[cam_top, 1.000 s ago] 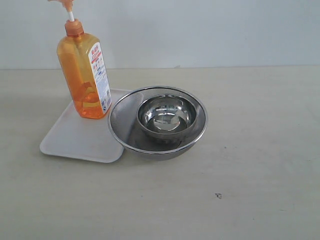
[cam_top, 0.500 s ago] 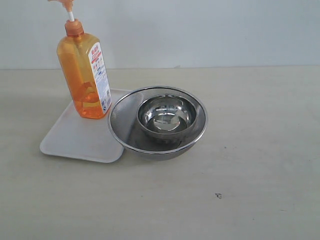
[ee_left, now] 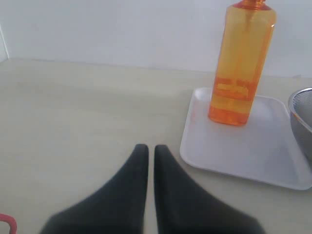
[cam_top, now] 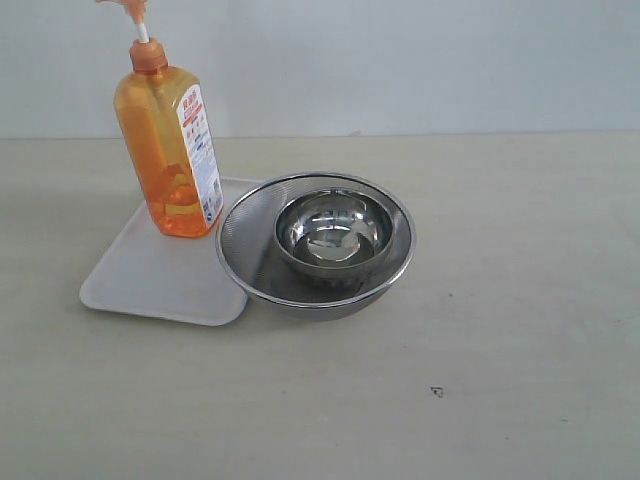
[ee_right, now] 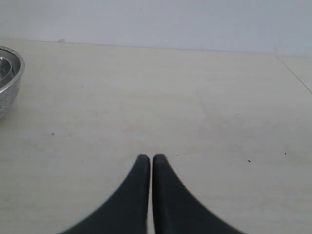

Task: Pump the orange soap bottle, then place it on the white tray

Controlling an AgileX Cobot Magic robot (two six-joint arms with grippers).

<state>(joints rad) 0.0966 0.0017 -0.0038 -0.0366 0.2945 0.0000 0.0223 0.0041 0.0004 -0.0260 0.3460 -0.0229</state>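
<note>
Nothing was seen to have moved since the earlier frames; bottle, tray and bowls were found where they had been. The pale matte table point(cam_top: 520, 330) lay bare under the right gripper point(ee_right: 147, 158), whose dark tapered fingers were pressed together on nothing. The left gripper point(ee_left: 146, 148) was likewise closed and empty, well above the table. Ahead of it and well apart, the white tray point(cam_top: 140, 280), smooth, flat, round-cornered and low-rimmed, already bore the orange soap bottle point(cam_top: 165, 150), stood upright toward the tray's far edge. A round steel mesh strainer point(cam_top: 240, 250) was set just beside the tray, perhaps touching it, with a smaller polished steel bowl point(cam_top: 335, 235) nested inside. The bottle's translucent rectangular plastic was judged stiff but slightly yielding, smooth, likely slippery, and tall enough to tip easily. It would best be gripped across its flat sides at mid-body. The orange pump head point(cam_top: 130, 8), raised on its white stem, would be pressed from above.
</note>
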